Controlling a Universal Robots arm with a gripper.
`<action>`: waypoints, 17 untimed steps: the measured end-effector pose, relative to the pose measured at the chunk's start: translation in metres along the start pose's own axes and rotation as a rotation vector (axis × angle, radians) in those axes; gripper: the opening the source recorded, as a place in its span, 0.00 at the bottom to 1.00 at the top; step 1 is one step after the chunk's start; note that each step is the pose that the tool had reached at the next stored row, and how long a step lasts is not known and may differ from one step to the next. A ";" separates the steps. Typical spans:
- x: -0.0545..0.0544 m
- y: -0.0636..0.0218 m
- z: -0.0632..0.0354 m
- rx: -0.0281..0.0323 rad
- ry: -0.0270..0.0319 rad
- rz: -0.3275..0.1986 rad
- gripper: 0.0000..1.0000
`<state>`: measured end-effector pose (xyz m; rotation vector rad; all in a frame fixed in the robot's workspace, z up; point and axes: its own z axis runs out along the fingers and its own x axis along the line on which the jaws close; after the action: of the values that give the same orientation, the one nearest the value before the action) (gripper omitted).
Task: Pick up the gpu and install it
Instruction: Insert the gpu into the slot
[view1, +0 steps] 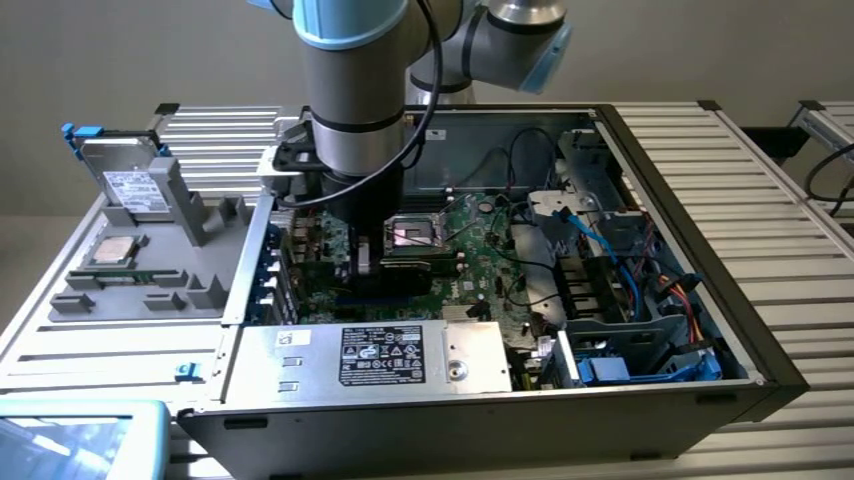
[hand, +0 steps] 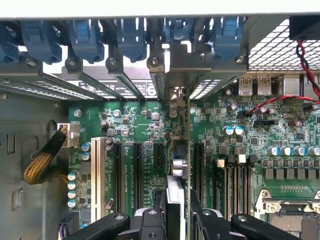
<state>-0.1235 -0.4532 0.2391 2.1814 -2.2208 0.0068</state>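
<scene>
The gpu (hand: 176, 170) stands on edge between my fingers (hand: 154, 222). I see it edge-on as a thin strip running toward the case's rear slot openings, where its silver bracket end (hand: 175, 96) sits. My gripper (hand: 176, 220) is shut on the gpu. The card is upright over the motherboard's black expansion slots (hand: 136, 170), between two of them. Whether its edge sits in a slot is hidden. In the exterior view my gripper (view1: 350, 262) reaches down inside the open computer case (view1: 747, 330), at the motherboard's end toward the exterior view's left.
Blue slot latches (hand: 130, 37) line the case's rear wall. The CPU socket (view1: 416, 235) lies just beside my gripper. The power supply (view1: 380, 357) fills the case's near corner, with cables and drive bays (view1: 627, 300) on the exterior view's right. A grey parts fixture (view1: 147, 250) with a drive box stands outside on the left.
</scene>
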 end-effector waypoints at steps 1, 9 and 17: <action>0.000 -0.0002 0.0000 0.0002 0.0000 -0.001 0.28; 0.000 0.0001 -0.0001 0.0006 0.0005 -0.016 0.28; 0.000 0.0007 0.0004 0.0008 0.0008 -0.025 0.28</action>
<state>-0.1242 -0.4532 0.2387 2.2094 -2.1928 0.0080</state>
